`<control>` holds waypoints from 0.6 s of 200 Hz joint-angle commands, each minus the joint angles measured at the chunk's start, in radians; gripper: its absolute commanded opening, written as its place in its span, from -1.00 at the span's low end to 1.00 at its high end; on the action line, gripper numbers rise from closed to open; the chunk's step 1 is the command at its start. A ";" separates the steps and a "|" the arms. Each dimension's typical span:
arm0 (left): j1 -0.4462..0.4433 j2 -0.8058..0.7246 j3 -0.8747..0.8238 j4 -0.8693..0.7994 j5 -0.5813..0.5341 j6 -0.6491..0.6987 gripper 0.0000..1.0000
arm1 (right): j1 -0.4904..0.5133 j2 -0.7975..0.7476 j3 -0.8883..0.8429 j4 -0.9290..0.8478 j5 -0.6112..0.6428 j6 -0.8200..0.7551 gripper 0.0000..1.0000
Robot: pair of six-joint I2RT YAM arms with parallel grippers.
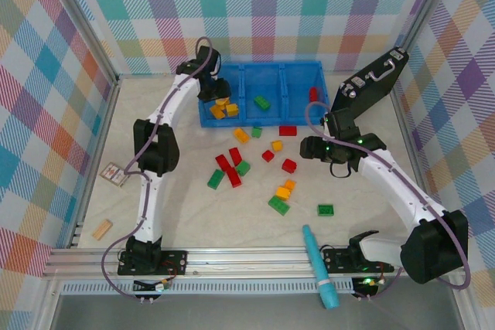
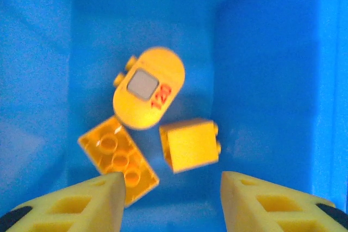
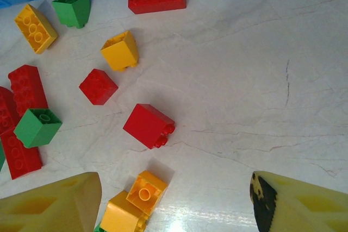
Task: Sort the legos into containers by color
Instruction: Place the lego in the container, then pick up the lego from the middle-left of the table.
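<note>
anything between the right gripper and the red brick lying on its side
Nothing visible. The right gripper hangs open, and the red brick lies ahead of it with only bare table between. An orange brick sits close beside one finger and might get nudged.

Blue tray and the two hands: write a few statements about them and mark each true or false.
1. The left compartment of the tray holds yellow bricks. True.
2. The middle compartment holds a red brick. False: it holds a green brick.
3. The left hand hangs over the yellow bricks, holding nothing. True.
4. The right hand is clamped on a brick. False: it is open above the table, and the red brick below it lies free.
</note>
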 commanded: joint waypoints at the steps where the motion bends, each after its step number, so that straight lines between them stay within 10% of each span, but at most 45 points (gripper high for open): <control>1: -0.052 -0.189 -0.099 -0.100 0.001 0.090 -0.01 | 0.002 -0.006 0.052 -0.004 0.062 -0.070 0.49; 63: -0.377 -0.562 -0.674 0.019 -0.139 0.009 -0.01 | -0.054 0.060 0.221 -0.011 0.027 -0.194 0.52; 120: -0.653 -0.547 -0.839 0.171 -0.204 -0.186 -0.01 | -0.083 0.098 0.278 -0.006 -0.044 -0.213 0.53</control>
